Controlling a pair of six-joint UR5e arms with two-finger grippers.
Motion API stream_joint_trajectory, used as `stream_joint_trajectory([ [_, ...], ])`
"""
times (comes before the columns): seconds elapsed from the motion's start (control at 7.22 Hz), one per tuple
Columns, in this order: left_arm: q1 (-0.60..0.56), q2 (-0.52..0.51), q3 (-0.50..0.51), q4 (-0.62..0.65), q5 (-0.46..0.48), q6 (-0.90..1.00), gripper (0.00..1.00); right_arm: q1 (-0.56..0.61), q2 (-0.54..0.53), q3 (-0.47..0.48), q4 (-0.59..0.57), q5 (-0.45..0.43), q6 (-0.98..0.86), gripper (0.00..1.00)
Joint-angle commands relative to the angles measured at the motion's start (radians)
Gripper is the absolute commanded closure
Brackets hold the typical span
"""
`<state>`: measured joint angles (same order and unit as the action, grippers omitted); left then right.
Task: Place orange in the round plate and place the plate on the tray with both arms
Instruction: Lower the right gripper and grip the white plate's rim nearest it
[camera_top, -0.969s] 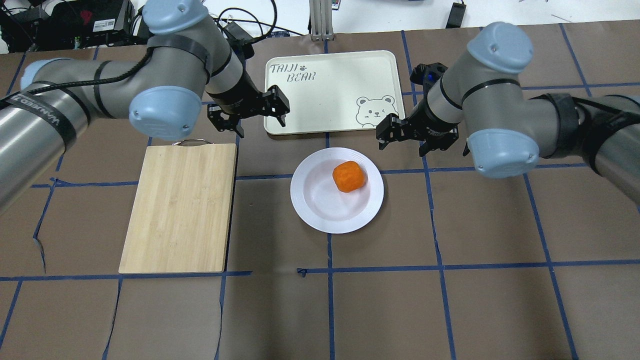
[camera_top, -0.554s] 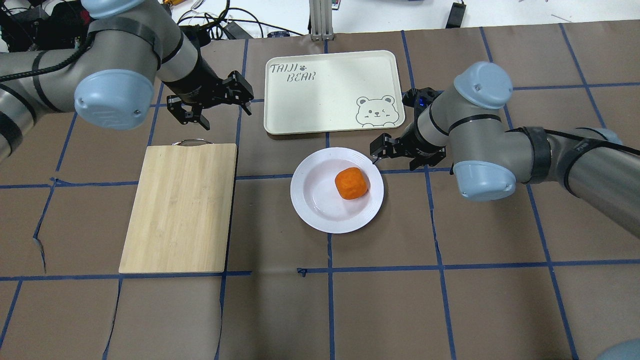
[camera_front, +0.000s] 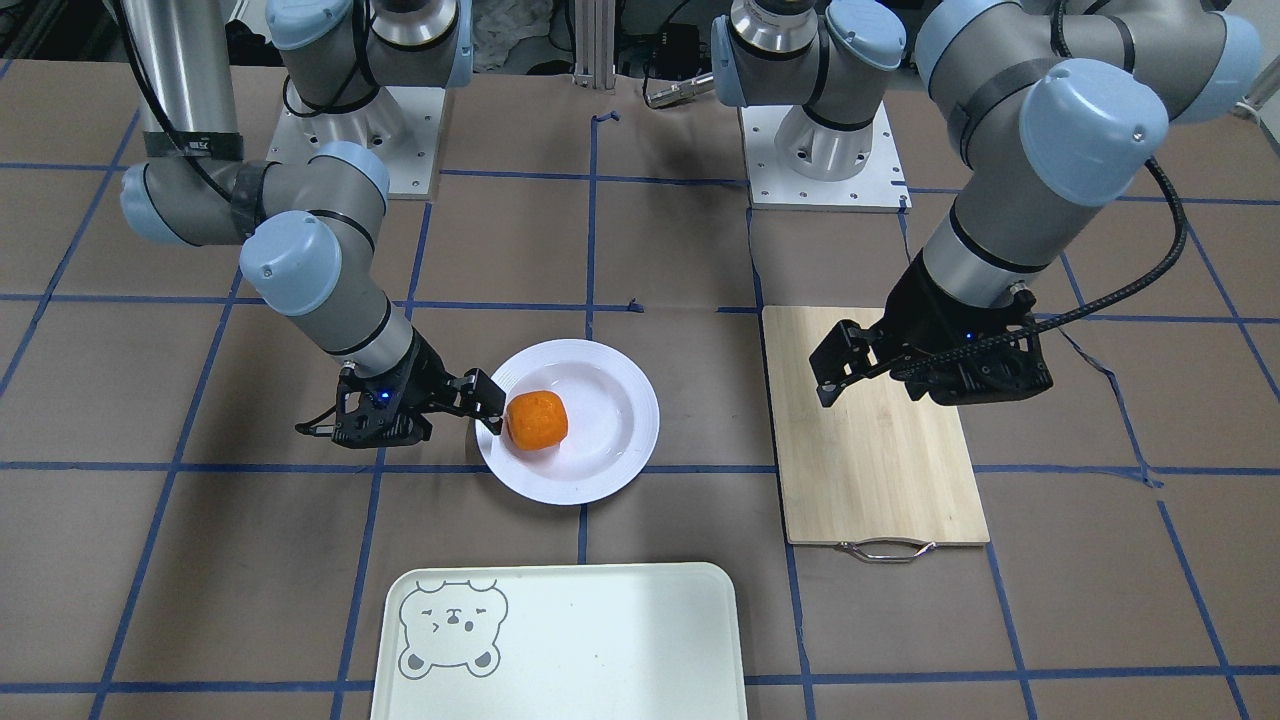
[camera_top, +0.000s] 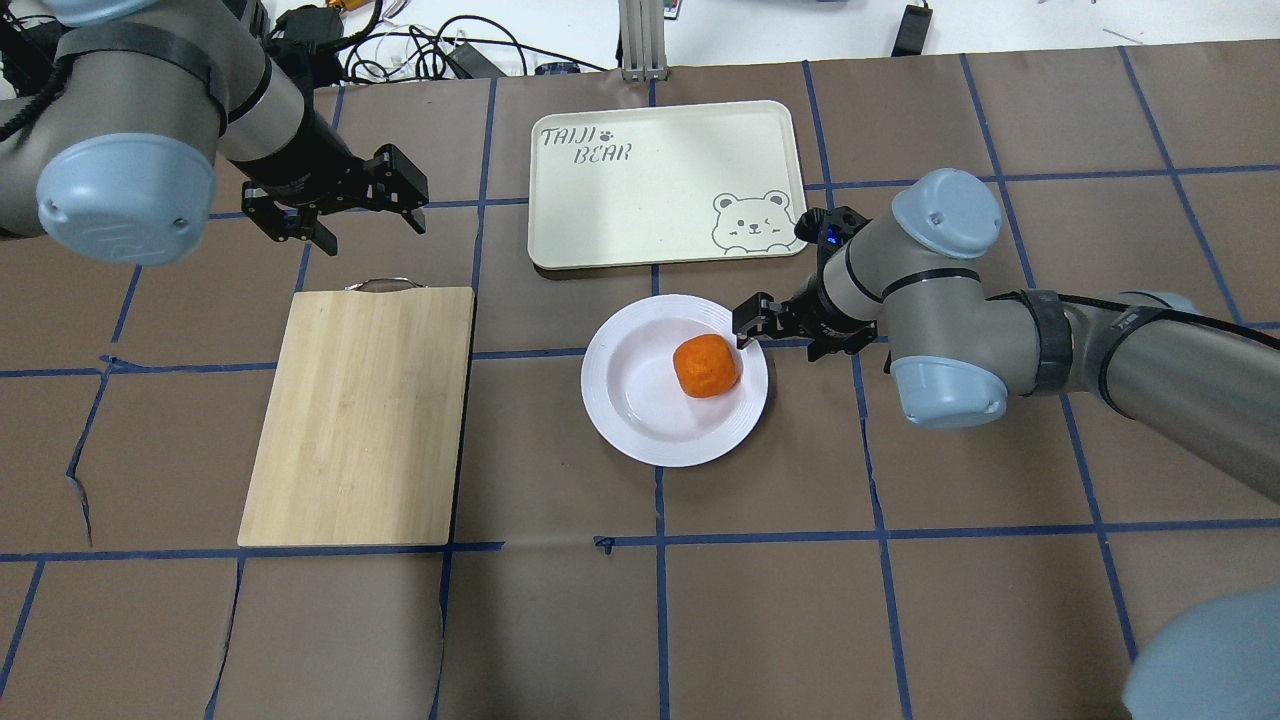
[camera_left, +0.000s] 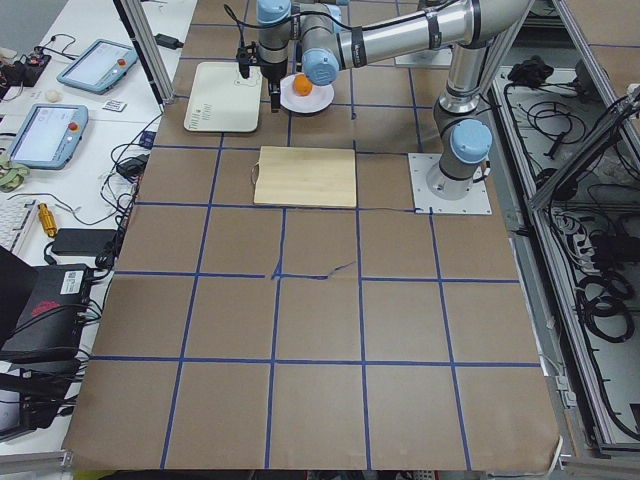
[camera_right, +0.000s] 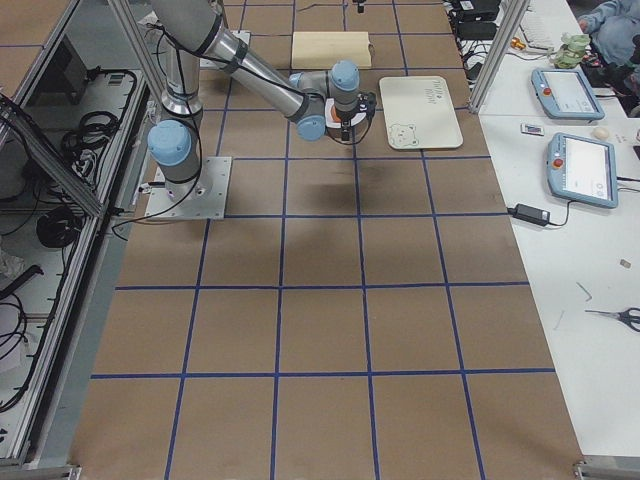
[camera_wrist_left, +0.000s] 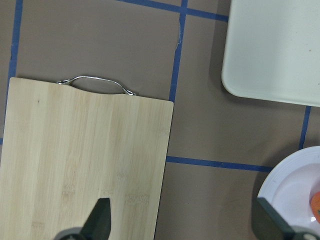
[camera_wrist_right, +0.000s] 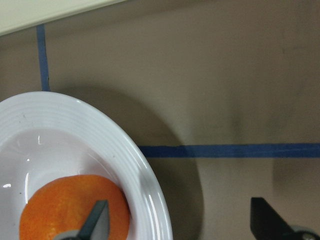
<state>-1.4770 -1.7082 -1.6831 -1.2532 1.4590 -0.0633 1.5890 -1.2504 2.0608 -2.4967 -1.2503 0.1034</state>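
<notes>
The orange (camera_top: 705, 366) lies in the white round plate (camera_top: 640, 440), right of its centre. My right gripper (camera_top: 790, 335) is open and low at the plate's right rim. In the right wrist view one finger (camera_wrist_right: 97, 220) stands over the orange (camera_wrist_right: 65, 210) and the other (camera_wrist_right: 270, 220) outside the plate (camera_wrist_right: 100, 135), so the rim sits between them. The front view shows it (camera_front: 400, 420) beside the orange (camera_front: 537, 420). My left gripper (camera_top: 335, 215) hangs open and empty, far left of the tray (camera_top: 660, 180), high over the cutting board.
A bamboo cutting board (camera_top: 360, 410) with a metal handle lies left of the plate. The tray (camera_front: 600, 640) sits just beyond the plate. Cables and equipment crowd the far table edge behind the left arm.
My left arm has swung back to the left, away from the tray. My right gripper has come down and in to the plate's right rim. The orange shifted slightly in the plate.
</notes>
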Motion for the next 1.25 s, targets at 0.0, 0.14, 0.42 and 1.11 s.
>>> stream_joint_trajectory([
  [0.0, 0.001, 0.007, -0.001, -0.008, 0.004, 0.037, 0.0, -0.001, 0.008, 0.009, -0.013, -0.027, -0.039, 0.0],
  [0.14, 0.001, 0.016, -0.003, -0.027, 0.004, 0.039, 0.0, 0.005, 0.019, 0.021, -0.025, -0.011, -0.028, 0.0],
  [0.42, 0.003, 0.027, 0.005, -0.035, 0.008, 0.057, 0.0, 0.014, 0.046, 0.044, -0.062, -0.008, 0.022, 0.0],
  [1.11, 0.001, 0.076, 0.002, -0.11, 0.141, 0.06, 0.0, 0.069, 0.046, 0.053, -0.085, 0.027, 0.127, 0.0],
])
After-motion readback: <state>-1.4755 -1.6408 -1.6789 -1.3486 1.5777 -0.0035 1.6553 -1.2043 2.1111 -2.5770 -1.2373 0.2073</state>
